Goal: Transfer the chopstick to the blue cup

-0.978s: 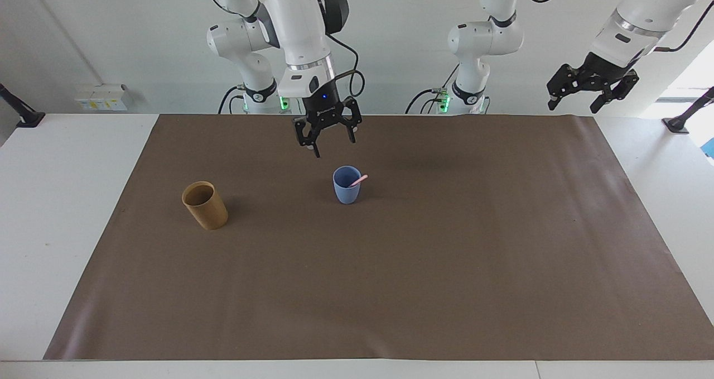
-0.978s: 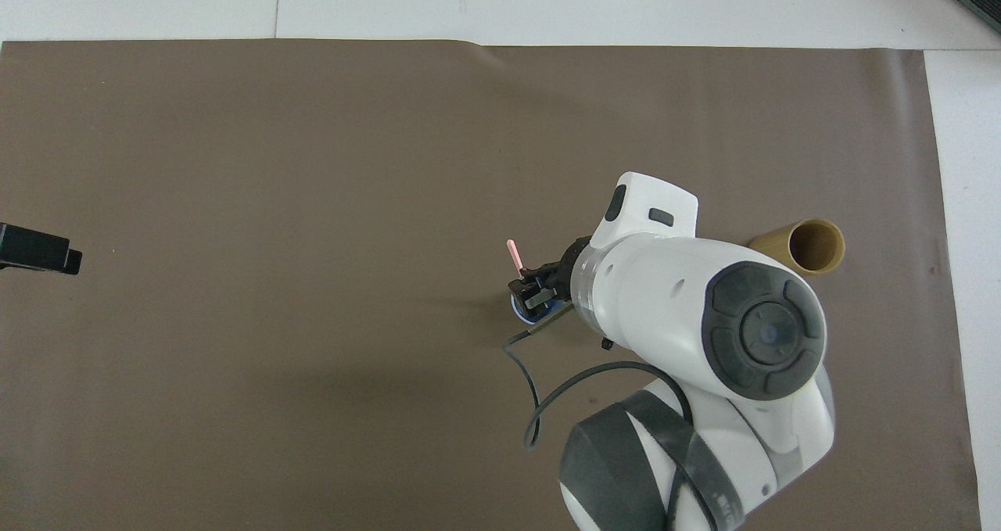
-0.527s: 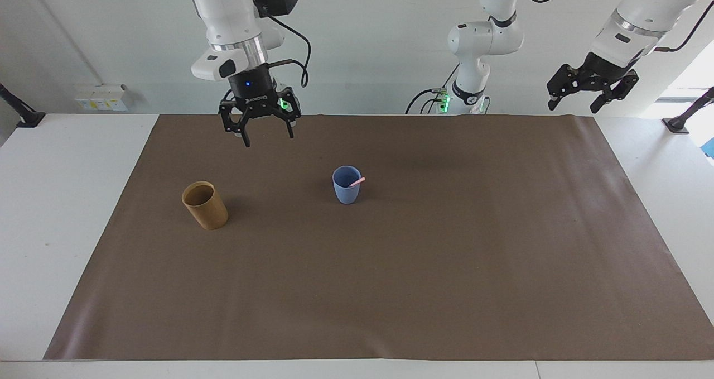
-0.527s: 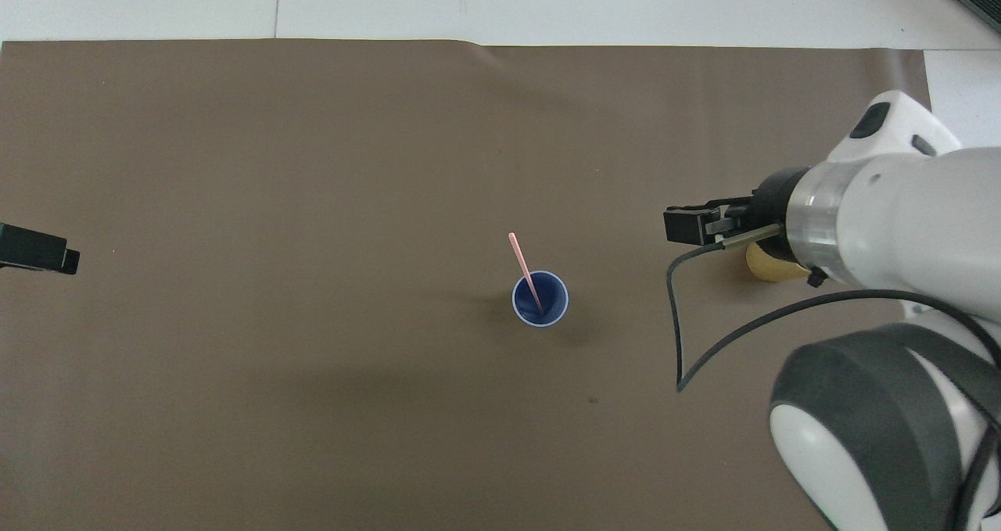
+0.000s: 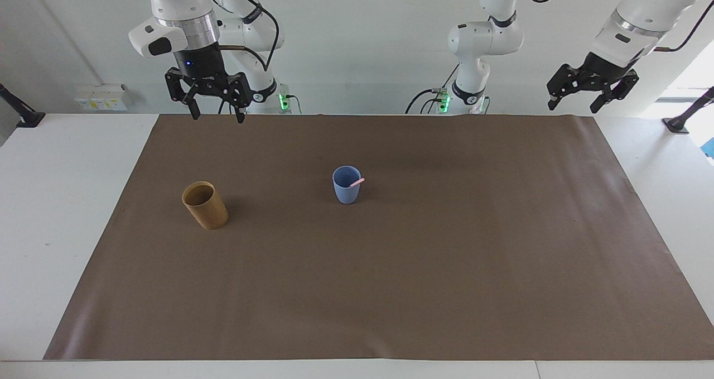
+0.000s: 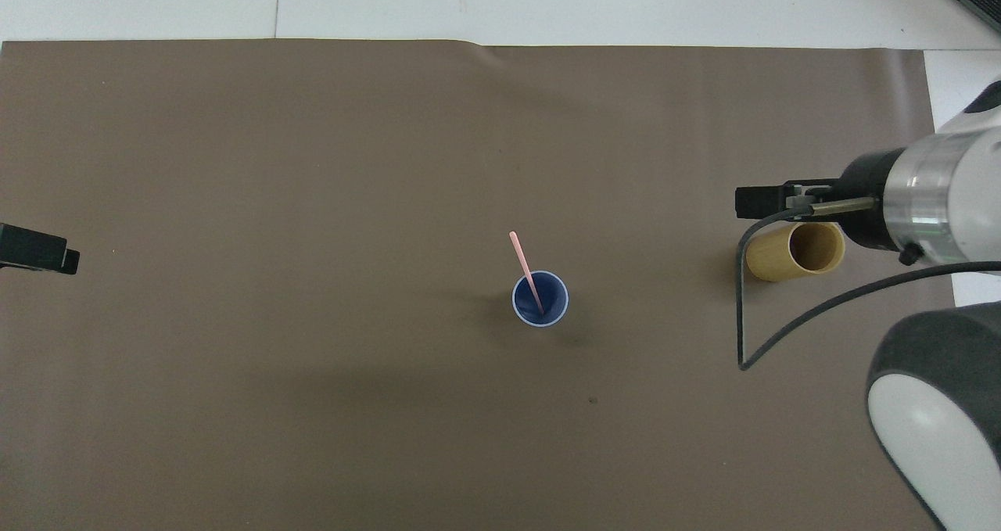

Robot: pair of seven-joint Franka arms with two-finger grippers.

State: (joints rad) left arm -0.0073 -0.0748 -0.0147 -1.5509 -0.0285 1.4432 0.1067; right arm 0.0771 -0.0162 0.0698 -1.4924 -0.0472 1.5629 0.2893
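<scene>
Chopstick (image 5: 357, 182) leans inside your blue cup (image 5: 346, 189) (tip over the rim); both claws, right gripper (image 5: 215, 110) and left gripper (image 5: 590, 93), hang open, empty.

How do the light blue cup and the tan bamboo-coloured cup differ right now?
The light blue cup holds the pale pink chopstick; the tan bamboo-coloured cup looks empty. The blue cup is shorter and tapered; the tan one is taller and stands toward the right arm's end. Both stand upright on the brown mat.

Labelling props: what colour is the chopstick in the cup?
Pale pink chopstick, clearest in the overhead view.
</scene>
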